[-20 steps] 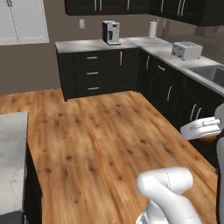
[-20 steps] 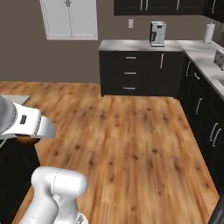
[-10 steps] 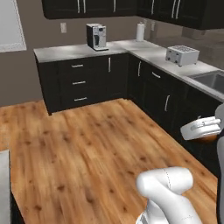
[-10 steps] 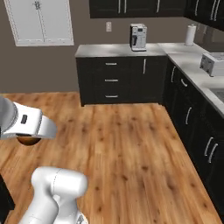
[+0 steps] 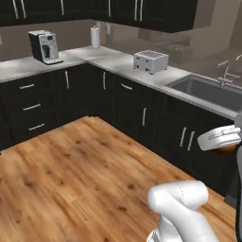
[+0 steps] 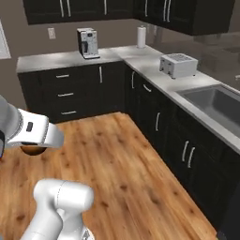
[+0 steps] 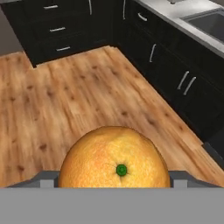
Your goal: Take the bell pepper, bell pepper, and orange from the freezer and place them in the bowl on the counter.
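Carrying the orange (image 7: 114, 158), the tool (image 7: 114, 175) is clamped on it, the fruit sitting between the jaws and hanging over the wood floor (image 7: 78, 96) beside the dark cabinets (image 7: 175, 74). Held clear of everything, presumably for transit toward the counter (image 6: 154, 70). No bowl visible here, so the drop-off likely needs more travel.

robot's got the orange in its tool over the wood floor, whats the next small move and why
Probably keep carrying the orange toward the counter, tool kept closed. The orange sits between the fingers above bare wood floor, and no bowl is in sight yet, so opening now would likely drop it.
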